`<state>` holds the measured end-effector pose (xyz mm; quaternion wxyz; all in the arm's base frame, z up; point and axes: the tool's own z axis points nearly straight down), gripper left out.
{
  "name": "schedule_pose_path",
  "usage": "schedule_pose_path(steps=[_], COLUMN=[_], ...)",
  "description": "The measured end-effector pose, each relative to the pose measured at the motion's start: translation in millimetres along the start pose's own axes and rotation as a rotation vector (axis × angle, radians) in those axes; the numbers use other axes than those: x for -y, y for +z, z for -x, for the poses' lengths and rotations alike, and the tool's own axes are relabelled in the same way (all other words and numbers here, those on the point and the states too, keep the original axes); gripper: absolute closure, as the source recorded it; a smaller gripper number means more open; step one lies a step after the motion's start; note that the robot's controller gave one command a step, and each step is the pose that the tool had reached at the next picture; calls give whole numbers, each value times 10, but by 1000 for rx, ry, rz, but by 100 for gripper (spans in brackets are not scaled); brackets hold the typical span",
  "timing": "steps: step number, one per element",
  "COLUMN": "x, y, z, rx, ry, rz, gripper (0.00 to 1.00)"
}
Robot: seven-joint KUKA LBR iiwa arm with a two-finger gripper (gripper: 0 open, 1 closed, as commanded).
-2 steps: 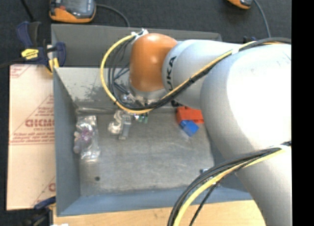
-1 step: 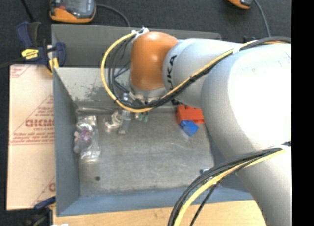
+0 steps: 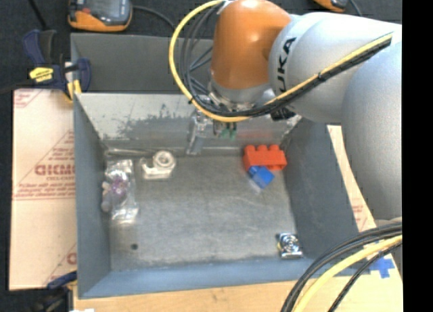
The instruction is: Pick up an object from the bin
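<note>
Gripper hangs at the far wall of the bin, tucked under the arm's big orange cover. The cover and cables hide most of it, so it's not possible to tell whether it's spread or closed up, and nothing can be seen held in it.

Closest thing to it looks like the red block, a toy brick type. It lies on the bin floor just to the right of the gripper in the view and a bit nearer the camera side, close to the right wall. Its long axis runs roughly left to right across the view, dipping slightly at the right end. A small blue piece is touching or nearly touching its near edge, hard to say which.

On the other side, a white roll-shaped thing lies to the gripper's left, about as far toward the camera as the block. A clear bag lies further off by the left wall, and a shiny metal bit is well apart in the near right corner.

If the block is the pick, the move is probably a short shift right and toward the camera, then down, closing across the short side. That blue piece could get nudged or caught along with it.
</note>
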<state>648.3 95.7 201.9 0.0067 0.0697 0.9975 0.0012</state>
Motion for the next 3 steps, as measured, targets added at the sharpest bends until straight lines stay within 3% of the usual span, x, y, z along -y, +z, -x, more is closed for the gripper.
schedule_pose_path(steps=[1,2,3], x=[314,351,291], y=[779,316,-663], z=[8,-163,-694], rx=[-15,-5,-6], ry=[-118,-657,-1566], rz=[-5,0,5], gripper=[100,100,100])
